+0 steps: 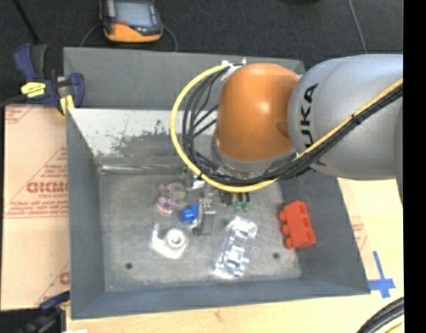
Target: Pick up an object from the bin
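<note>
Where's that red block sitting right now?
In the camera view, the red block lies on the right side of the bin, just right of the clear plastic packet.

1. You have one camera, set above the grey metal bin (123,214), looking down into it, tilted somewhat from one side.
2. It sits close: the bin spans most of your view.
3. The grey robot arm (352,116) enters from your view's right.

A grey metal bin (123,259) holds scattered small items: a red toy brick (297,225) near its right edge, a clear blister pack (234,248) toward the edge nearest the camera, and a white round fitting (170,241), small blue piece (190,214) and clear purplish piece (168,196) mid-floor.
</note>
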Available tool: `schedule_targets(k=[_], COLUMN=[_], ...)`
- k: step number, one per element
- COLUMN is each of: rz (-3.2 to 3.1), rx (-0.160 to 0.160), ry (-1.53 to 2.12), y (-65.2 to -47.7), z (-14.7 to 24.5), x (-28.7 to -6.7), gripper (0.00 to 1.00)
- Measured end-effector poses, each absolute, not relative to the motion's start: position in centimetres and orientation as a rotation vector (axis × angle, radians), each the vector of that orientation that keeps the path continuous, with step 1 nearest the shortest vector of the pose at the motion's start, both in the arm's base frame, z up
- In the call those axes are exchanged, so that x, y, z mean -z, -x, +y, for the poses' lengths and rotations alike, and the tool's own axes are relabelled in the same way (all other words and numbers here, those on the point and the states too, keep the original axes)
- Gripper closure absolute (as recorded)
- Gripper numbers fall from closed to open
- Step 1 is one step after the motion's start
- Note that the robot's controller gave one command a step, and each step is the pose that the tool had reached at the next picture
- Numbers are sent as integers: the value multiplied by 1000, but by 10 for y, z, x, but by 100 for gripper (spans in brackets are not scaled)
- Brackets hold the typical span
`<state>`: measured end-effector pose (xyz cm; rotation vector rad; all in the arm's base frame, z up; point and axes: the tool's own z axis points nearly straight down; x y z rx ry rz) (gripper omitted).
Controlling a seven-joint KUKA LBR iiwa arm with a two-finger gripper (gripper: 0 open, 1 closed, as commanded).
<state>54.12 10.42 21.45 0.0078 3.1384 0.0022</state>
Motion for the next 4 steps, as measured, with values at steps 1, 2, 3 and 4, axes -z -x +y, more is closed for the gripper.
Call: schedule_targets(k=[1,2,3,4], rz=[3137,3128,3126,3108], rx=[1,-1,-2,-5], ry=[-223,-305,-306,-387], y=[-574,-571,-571,-558], z=[83,63,63,81], x=[-105,-75,-76,-200], gripper=[0,0,100,100])
